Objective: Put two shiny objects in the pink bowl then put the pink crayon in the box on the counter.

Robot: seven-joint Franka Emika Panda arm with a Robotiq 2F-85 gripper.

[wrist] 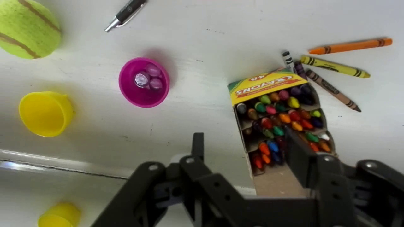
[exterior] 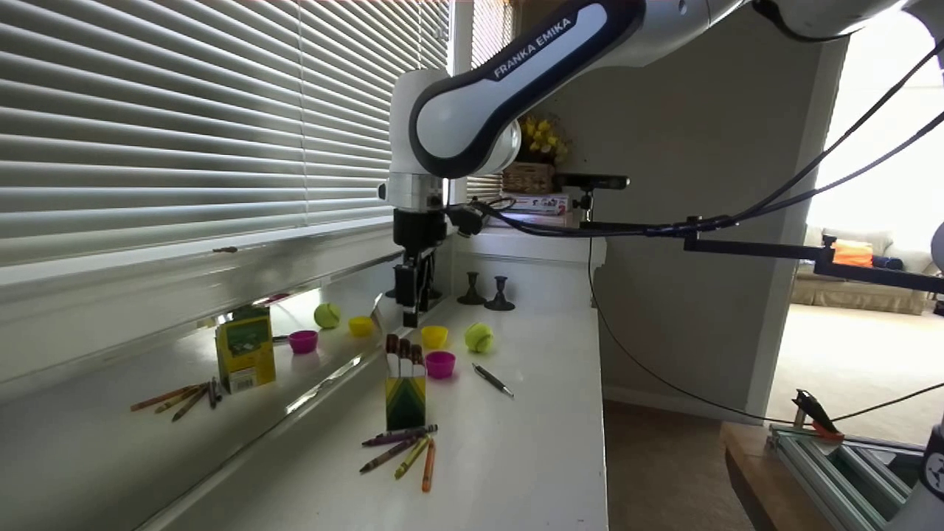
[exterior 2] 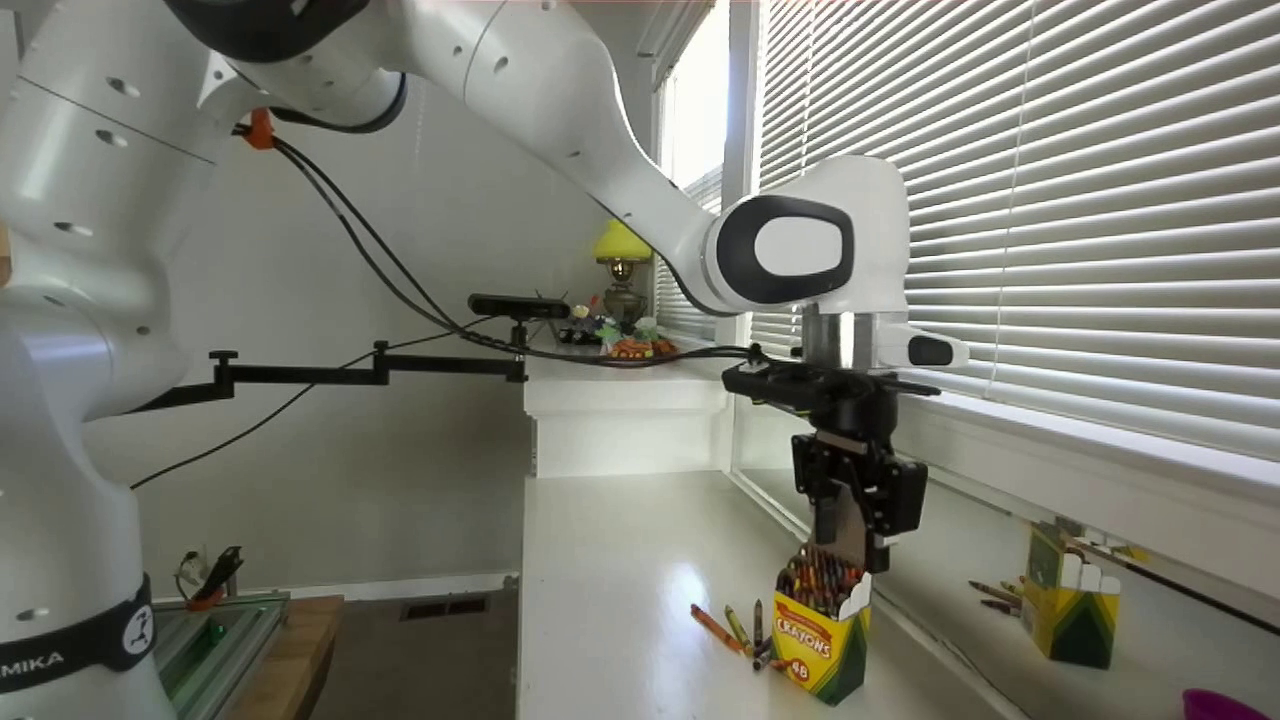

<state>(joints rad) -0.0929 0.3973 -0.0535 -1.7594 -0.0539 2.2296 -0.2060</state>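
Observation:
The box [exterior: 405,402] is an upright yellow-green crayon carton with its top open, in both exterior views [exterior 2: 820,645] and the wrist view [wrist: 268,86]. It is full of crayons; a pink crayon [wrist: 270,109] tip shows among them. The pink bowl [wrist: 126,86] stands on the counter [exterior: 516,457], also in an exterior view [exterior: 440,366]. A silvery shiny object [wrist: 141,79] and two glossy pinkish round pieces [wrist: 154,77] lie inside it. My gripper [wrist: 243,138] is open and empty above the box's wall side [exterior 2: 852,540]. In the wrist view one finger overlaps the crayons, the other the bare counter.
Several loose crayons [wrist: 334,66] lie beside the box. A pen [wrist: 127,14], a tennis ball [wrist: 28,30] and a yellow cup [wrist: 45,113] stand or lie around the bowl. A reflective wall panel [exterior: 324,398] runs along the counter. Dark candle holders [exterior: 500,295] stand farther back.

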